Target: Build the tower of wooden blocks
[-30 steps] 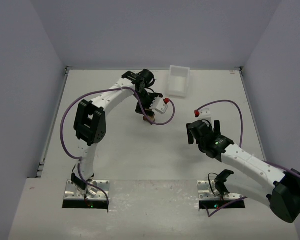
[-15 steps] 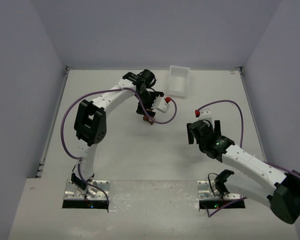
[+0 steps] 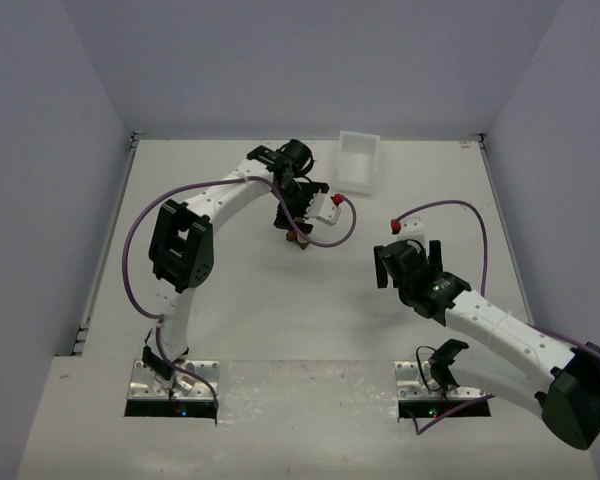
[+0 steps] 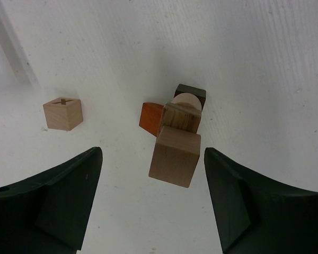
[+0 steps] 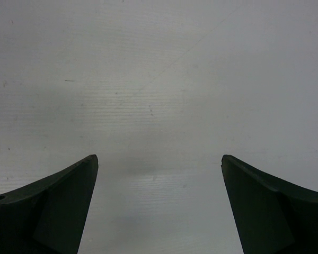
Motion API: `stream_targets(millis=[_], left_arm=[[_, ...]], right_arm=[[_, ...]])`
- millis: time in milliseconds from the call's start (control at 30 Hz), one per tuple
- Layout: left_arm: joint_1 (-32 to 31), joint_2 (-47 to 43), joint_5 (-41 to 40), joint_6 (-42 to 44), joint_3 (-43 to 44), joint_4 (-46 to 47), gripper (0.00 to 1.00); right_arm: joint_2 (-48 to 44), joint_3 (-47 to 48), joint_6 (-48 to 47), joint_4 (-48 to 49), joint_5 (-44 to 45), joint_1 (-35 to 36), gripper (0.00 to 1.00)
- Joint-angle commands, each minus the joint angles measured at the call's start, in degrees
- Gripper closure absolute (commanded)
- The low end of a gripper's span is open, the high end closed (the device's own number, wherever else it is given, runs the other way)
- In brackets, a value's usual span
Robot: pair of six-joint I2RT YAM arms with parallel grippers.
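Observation:
The wood block tower (image 4: 177, 135) is a small stack on the white table. A light tan cube (image 4: 175, 157) sits on top, over a brown block with a round tan piece (image 4: 186, 103). An orange-brown block (image 4: 150, 117) and a dark block (image 4: 191, 92) lie at its foot. My left gripper (image 4: 152, 153) hangs open above the stack, one finger (image 4: 69, 196) well apart from the top cube and the other close beside it. In the top view the tower (image 3: 299, 241) peeks out under that left gripper (image 3: 293, 226). My right gripper (image 3: 407, 262) is open over bare table, holding nothing.
A loose tan cube (image 4: 63, 113) with a slot in its top lies left of the stack. A white rectangular tray (image 3: 358, 162) stands at the back of the table, right of the left arm. A purple cable loops beside each wrist.
The left jaws have spread wider, away from the top cube, which stays on the stack. The right arm has barely moved.

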Motion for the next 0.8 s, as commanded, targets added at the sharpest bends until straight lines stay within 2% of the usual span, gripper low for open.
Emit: stream_targets(millis=[0, 767], left_arm=[[-0.5, -2.4, -0.2, -0.7, -0.5, 2.1, 0.24], [-0.6, -2.4, -1.5, -2.4, -1.0, 4.1, 0.21]], right_arm=[[-1.0, 1.6, 1.2, 0.7, 0.9, -0.1, 0.01], [-0.6, 1.8, 1.0, 0.7, 0.5, -0.1, 0.01]])
